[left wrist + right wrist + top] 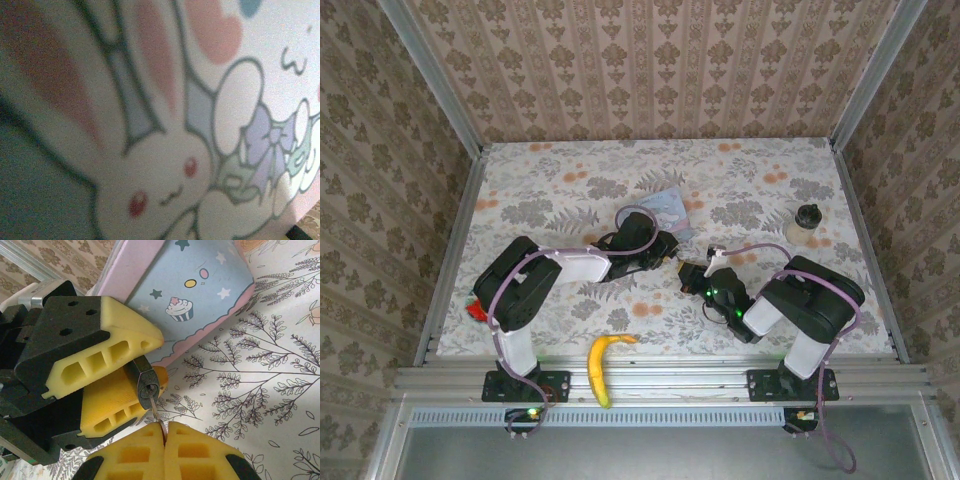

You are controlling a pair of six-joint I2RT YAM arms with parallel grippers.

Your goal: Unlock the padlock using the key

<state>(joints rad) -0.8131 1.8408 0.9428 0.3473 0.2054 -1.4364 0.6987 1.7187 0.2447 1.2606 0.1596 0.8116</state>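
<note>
In the right wrist view the small dark padlock (pixel 147 384) is clamped between the two yellow fingers (pixel 117 347) of my left gripper (pixel 142 371), its keyhole facing the camera. The thin key (pixel 156 411) runs from the keyhole into my right gripper (pixel 165 434), which is shut on the key's head. The key's tip sits in the keyhole. The shackle is hidden behind the left fingers. From above, the left gripper (pixel 663 254) and right gripper (pixel 690 272) meet tip to tip at mid-table.
The pale blue cartoon tin (pixel 665 208) lies just behind the grippers, and its rabbit print (pixel 165 185) sits very close to the left wrist camera. A dark-lidded jar (pixel 807 225) stands at the right, a banana (pixel 603 362) on the near rail, a red object (pixel 477 308) at the left edge.
</note>
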